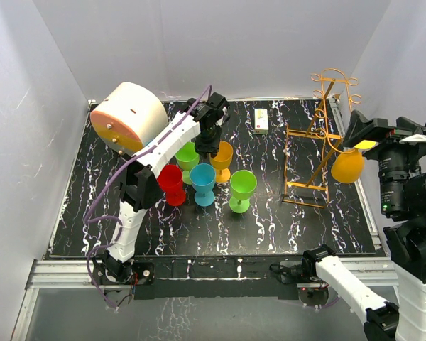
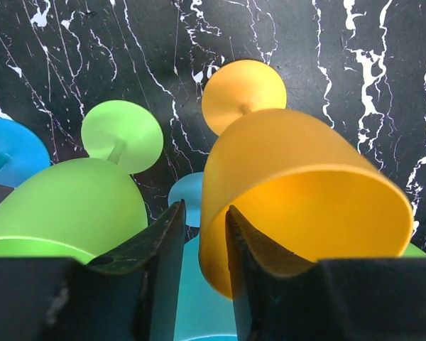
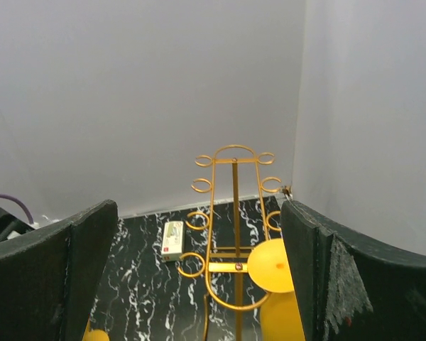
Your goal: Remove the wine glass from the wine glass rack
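Top external view: the yellow wine glass (image 1: 348,165) hangs foot-up from the right side of the wine glass rack (image 1: 319,135), a tall gold wire frame with curled loops, at the right edge of the black marbled table (image 1: 284,220). My right gripper (image 1: 358,130) sits just right of the rack's upper part, above the hanging bowl.

Right wrist view: my right gripper (image 3: 197,204) has its two fingers spread wide at the left and right borders of the frame. The rack (image 3: 234,213) stands upright between them. The glass's round foot (image 3: 271,265) shows at lower right, its edge running behind the right-hand finger (image 3: 319,270). I cannot tell whether they touch. A small white box (image 3: 173,239) lies on the table left of the rack.

Top external view, centre: five glasses stand upright in a cluster, well apart from the rack: red glass (image 1: 172,183), blue glass (image 1: 203,181), front green glass (image 1: 242,188), rear green glass (image 1: 187,155) and orange glass (image 1: 222,158). My left gripper (image 1: 207,145) points down over the orange one. A cream-and-orange drum (image 1: 128,117) lies at upper left.

Left wrist view: my left gripper (image 2: 204,206) straddles the rim of the orange glass (image 2: 305,206), its fingers narrowly apart. One finger is inside the bowl against the wall. The other is outside, with a sliver of gap showing.
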